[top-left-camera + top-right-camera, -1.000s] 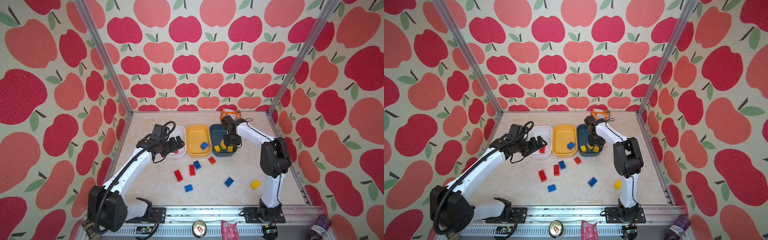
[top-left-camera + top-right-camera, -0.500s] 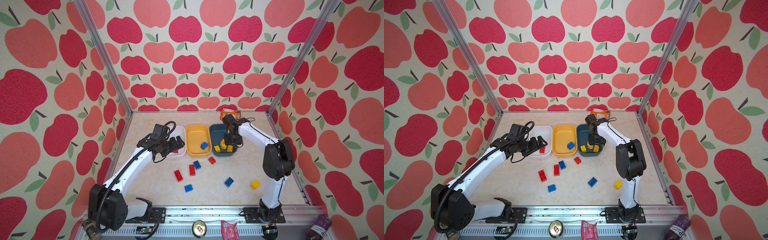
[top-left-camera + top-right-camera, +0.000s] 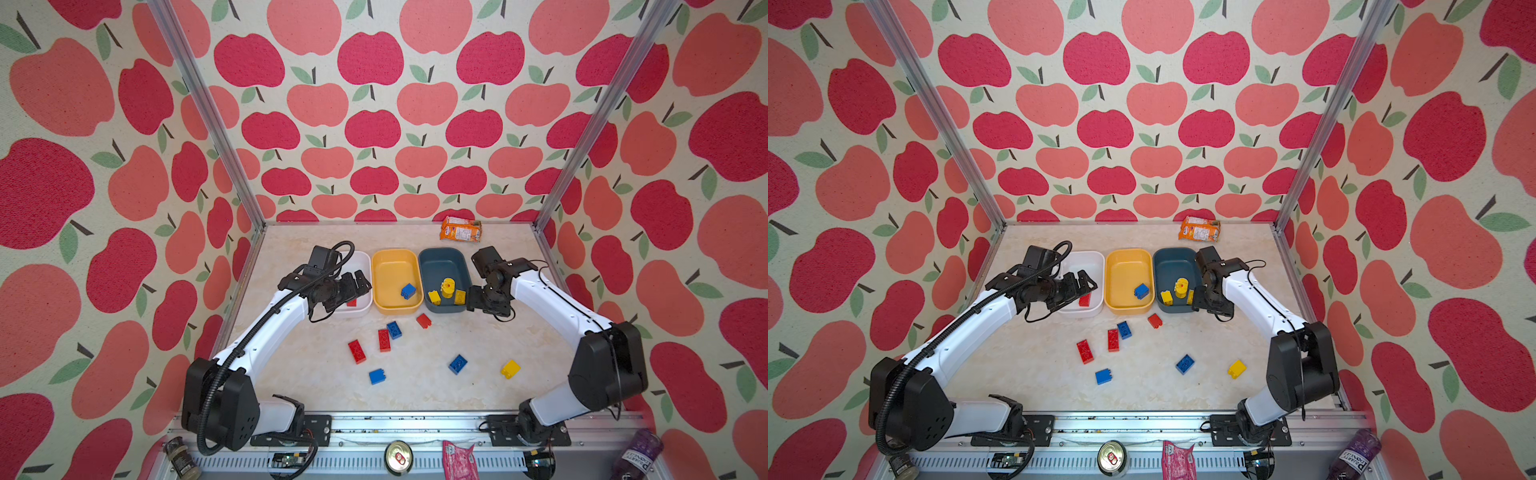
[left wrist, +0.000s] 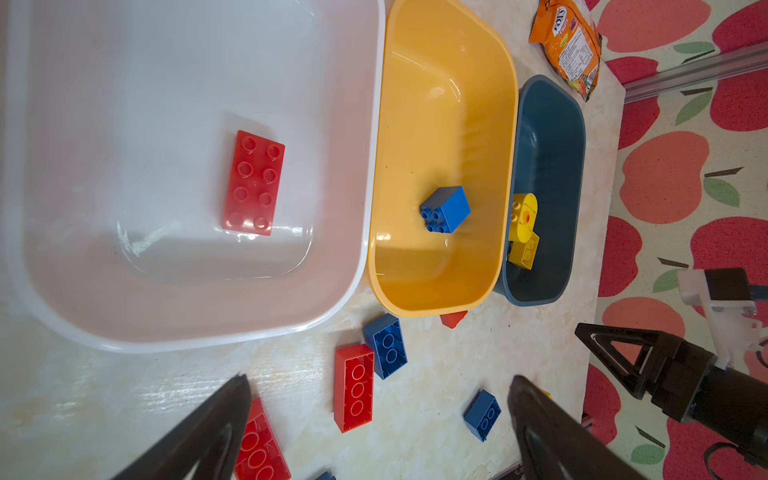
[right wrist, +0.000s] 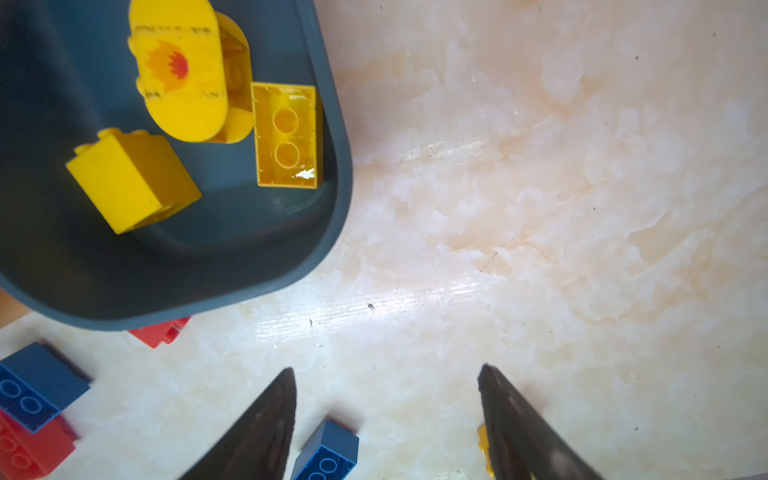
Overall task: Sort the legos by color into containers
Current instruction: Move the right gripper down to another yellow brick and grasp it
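Three containers stand in a row: white (image 3: 362, 258), yellow (image 3: 395, 255) and dark blue-grey (image 3: 442, 254). One red lego (image 4: 253, 183) lies in the white one and a blue lego (image 3: 408, 291) in the yellow one. The dark tub (image 5: 291, 266) holds three yellow legos (image 5: 133, 178), one of them rounded (image 3: 448, 287). Loose red (image 3: 357, 351), blue (image 3: 457, 364) and yellow (image 3: 510, 368) legos lie on the table. My left gripper (image 3: 353, 291) hangs open and empty over the white tub's near end. My right gripper (image 3: 482, 305) is open and empty beside the dark tub's right near corner.
An orange snack packet (image 3: 461, 228) lies at the back right. More loose legos sit just in front of the tubs: a red one (image 3: 384, 340), a blue one (image 3: 394, 329) and a small red one (image 3: 423, 321). Aluminium posts (image 3: 540, 220) mark the back corners.
My right gripper has pulled back from over the dark tub to its right near corner, and its jaws have spread wider. The left arm has hardly moved.
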Tool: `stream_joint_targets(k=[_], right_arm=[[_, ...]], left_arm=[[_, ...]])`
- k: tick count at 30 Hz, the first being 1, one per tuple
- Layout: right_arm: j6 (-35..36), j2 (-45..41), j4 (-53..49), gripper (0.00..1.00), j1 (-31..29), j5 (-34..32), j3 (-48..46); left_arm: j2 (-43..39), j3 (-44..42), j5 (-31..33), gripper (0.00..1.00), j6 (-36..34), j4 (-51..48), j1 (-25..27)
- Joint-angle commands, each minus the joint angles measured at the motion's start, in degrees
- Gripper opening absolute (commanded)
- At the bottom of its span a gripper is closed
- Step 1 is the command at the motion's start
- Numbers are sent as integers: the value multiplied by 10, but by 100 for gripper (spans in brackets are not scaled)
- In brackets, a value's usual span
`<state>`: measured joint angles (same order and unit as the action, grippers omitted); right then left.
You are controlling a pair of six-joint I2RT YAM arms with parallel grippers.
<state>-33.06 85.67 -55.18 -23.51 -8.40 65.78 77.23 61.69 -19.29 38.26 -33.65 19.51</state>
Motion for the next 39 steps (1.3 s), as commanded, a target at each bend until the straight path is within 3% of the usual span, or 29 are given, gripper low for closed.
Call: stream_joint_targets(k=[1,12,19,29,39], right_arm=[[-44,-50,-13,74,15,32,-53],[-108,-186,-11,84,84,88,-217],[-138,-219,-19,91,104,95,-266],[-161,-235,-4,90,137,98,-304],[-158,-206,35,77,159,101,-332]], left_arm=[[10,19,-13,99,1,11,-3],[24,28,-22,100,-2,12,3],[33,36,-26,100,-4,10,5],[44,48,-29,100,-7,8,6],[52,56,-27,99,-6,8,6]])
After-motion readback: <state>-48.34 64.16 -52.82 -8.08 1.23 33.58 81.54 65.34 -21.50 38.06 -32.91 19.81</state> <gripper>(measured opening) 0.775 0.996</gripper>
